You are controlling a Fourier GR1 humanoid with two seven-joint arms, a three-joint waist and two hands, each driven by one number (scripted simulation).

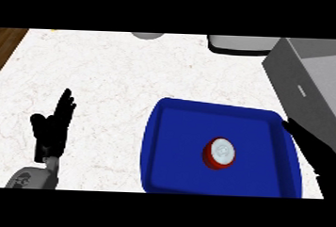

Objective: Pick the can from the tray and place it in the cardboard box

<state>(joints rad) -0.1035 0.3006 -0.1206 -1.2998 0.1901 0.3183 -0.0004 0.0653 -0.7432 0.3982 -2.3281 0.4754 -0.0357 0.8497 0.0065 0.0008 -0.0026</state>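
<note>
Wood [6,46] shows as a brown strip at the far left edge, beside the pale marbled worktop [109,71]. Over the worktop's left part the left hand [52,128] rests with its fingers straight and pointing up, holding nothing, its grey forearm [31,179] entering from the lower edge. Near the top edge sits a pale rounded object [147,35], only partly in view. Right of centre lies the blue tray [180,149], and the can [220,153] stands upright inside it, at about the tray's middle, its red side and white top visible, touched by neither hand. At the top, a white object with a dark rim [239,45] sits just left of the box. The right hand [315,146] reaches along the tray's right rim, fingers stretched out and empty, apart from the can. Behind it the grey cardboard box [304,85] stands at the right edge, its top open.
</note>
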